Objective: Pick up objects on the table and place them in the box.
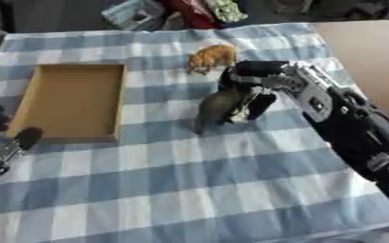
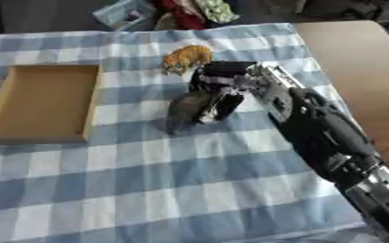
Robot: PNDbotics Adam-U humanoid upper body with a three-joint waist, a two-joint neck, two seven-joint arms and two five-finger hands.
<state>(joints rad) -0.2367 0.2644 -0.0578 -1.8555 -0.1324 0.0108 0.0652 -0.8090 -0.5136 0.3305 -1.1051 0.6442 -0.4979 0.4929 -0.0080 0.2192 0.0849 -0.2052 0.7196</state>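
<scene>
Right hand (image 1: pixel 249 90) curled on grey figure (image 1: pixel 217 108) | figure's long axis ran toward near-left | box (image 1: pixel 71 100) lay well left | left hand (image 1: pixel 7 147) idle, grip unclear.

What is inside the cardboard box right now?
The cardboard box shows only its bare brown floor. Both toys lie outside on the cloth: the orange figure and the grey figure at the right robot hand.

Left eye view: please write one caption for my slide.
Right hand grasps grey figure beside cardboard box.
</scene>
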